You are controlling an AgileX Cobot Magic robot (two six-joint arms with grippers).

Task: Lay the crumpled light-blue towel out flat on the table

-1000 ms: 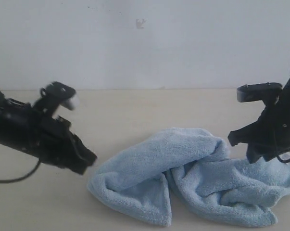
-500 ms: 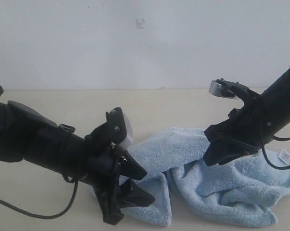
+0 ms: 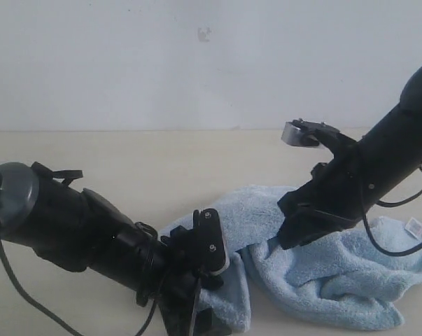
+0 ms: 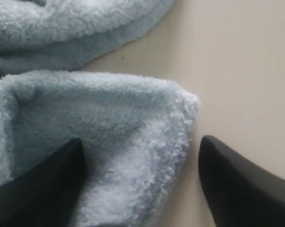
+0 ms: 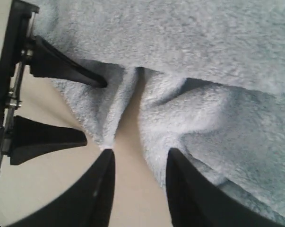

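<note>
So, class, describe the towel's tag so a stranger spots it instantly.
On the wide pale-beige table lies a crumpled light-blue fluffy towel. Near its right end in the exterior view sits a small white tag, the cloth's only non-blue patch.

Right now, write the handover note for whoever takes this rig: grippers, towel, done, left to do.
Left gripper: open, jaws straddling a folded corner of the towel, one finger over the cloth, the other over bare table; nothing gripped.
Right gripper: open, above the cleft between two towel folds; nothing gripped.
Towel: crumpled in folds, white tag at its right end in the exterior view.
Done: both grippers are at the towel.
Left: grip corners, pull apart, lay flat.
</note>
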